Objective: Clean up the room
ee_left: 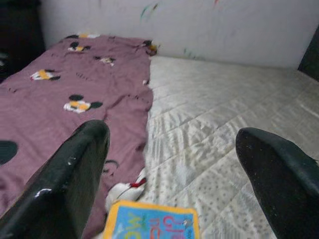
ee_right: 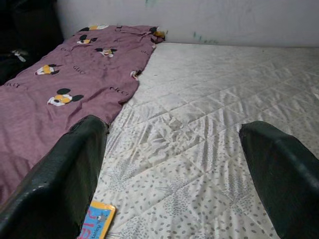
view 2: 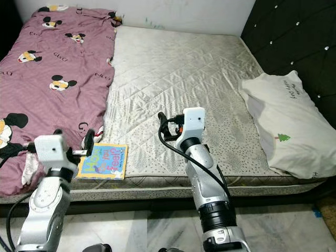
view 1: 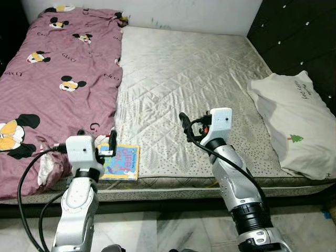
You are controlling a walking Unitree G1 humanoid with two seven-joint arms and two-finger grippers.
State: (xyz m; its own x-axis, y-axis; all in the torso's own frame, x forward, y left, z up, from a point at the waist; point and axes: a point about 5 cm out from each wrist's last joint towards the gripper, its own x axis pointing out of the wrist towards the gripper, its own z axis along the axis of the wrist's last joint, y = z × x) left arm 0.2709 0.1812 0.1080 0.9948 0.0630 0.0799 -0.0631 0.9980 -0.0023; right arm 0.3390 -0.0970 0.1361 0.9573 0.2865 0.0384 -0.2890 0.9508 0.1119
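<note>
Bare quilted off-white mattress [view 1: 194,79] takes the centre of the frame. Mauve cartoon-mouse print blanket [view 1: 58,79] covers its left part, up to the upper left corner. White rectangular pillow with a small green tree print [view 1: 296,123] lies at the right edge of the frame, against the black tufted headboard [view 1: 299,37] in the upper right. White wall [view 1: 157,10] runs along the top.

Flat colourful children's book with a blue and yellow cover [view 1: 121,161] lies at the mattress's near edge, lower left of centre, just beside the blanket's hem.

My left gripper [view 1: 97,142] sits in the lower left of the frame, over the blanket edge, right next to the book; fingers spread wide, nothing between them. In the left wrist view the book shows low between my two black fingers [ee_left: 70,179].

My right gripper [view 1: 185,126] is at frame centre, over bare mattress, well apart from the pillow; fingers spread, holding nothing.

Pale marble floor [view 1: 173,231] along the bottom.
</note>
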